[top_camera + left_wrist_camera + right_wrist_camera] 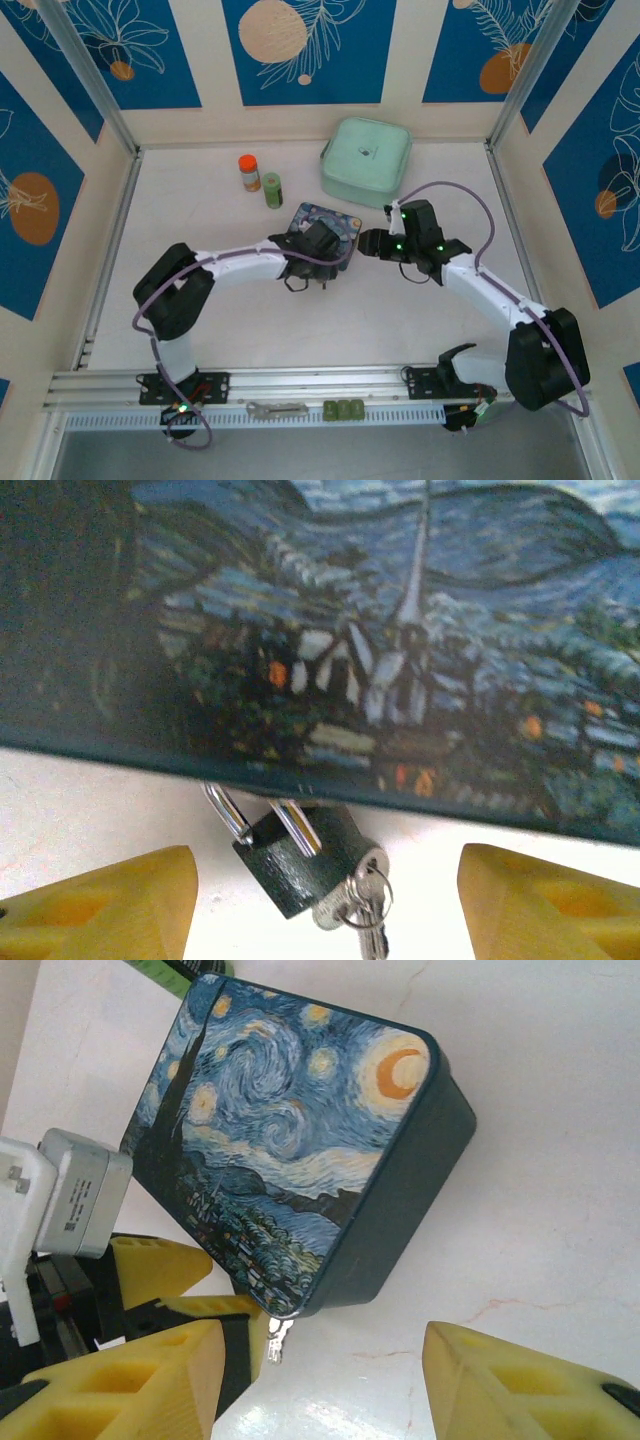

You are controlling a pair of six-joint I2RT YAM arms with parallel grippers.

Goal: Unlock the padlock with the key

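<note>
overhead, left gripper and right gripper sit at the tin. left wrist: jaws open, empty, straddling the padlock, key at its base. right wrist: jaws open, empty, near the tin; a skewed pinch may shove the padlock under or bend the key.

Dark padlock tilted at tin edge, silvery key at its keyhole

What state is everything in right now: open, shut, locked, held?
tin: lid shut.
padlock: shackle looks shut, hanging at the tin's edge.
key: seemingly in the padlock's keyhole, not gripped.
left gripper: open, fingers flanking the padlock.
right gripper: open, holding nothing.
mint case: shut.
</note>
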